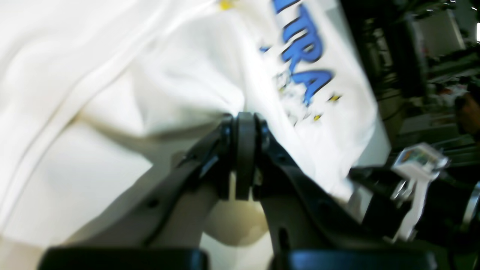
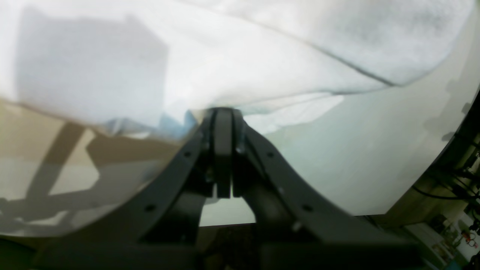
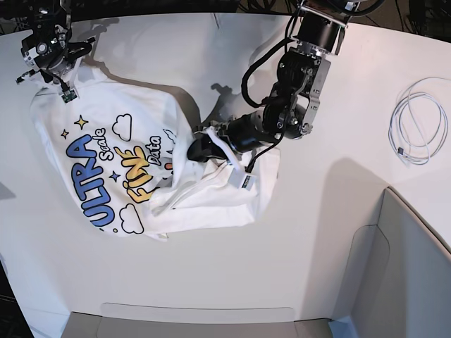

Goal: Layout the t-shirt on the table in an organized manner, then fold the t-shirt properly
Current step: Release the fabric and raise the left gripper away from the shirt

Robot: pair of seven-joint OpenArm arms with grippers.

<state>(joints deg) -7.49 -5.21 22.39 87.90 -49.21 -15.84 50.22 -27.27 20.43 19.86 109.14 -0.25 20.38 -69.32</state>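
- Bunched cloth is clamped in the left gripper (image 1: 245, 123), at a fold of the t-shirt (image 3: 134, 169) near its middle
- On the table (image 3: 317, 232), left of the coiled cable (image 3: 419, 120), the shirt lies crumpled
- Its far corner is pinched by the right gripper (image 2: 224, 112)
- Light, limp cloth is judged; hems and shoulders are best gripped

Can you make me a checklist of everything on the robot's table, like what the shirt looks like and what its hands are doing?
Surface: white table, curved edge.
Job's things: t-shirt crumpled, print side up, not yet flat.
Clutter: grey bin at the near corner.
Grippers: left tool shut on shirt fabric near the middle; right tool shut on a shirt edge at the far corner.
Cables: coiled white cable lying apart from the shirt.
Surroundings: dark, blurred equipment beyond the table.
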